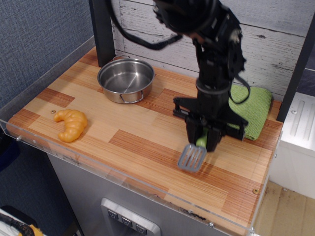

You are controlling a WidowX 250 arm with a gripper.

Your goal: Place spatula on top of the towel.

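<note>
My gripper [202, 139] is shut on the lime-green handle of the spatula [192, 157] and holds it down at the wooden table [147, 142]. The grey slotted blade sticks out below the fingers and tilts toward the front edge. Most of the handle is hidden between the fingers. The green towel [253, 110] lies folded at the back right of the table, behind and to the right of the gripper. The arm covers the towel's left part.
A steel pot [126, 80] stands at the back left. An orange toy croissant [72, 125] lies near the front left. A clear plastic rim [133, 184] runs along the table's front edge. A dark post [102, 29] rises behind the pot.
</note>
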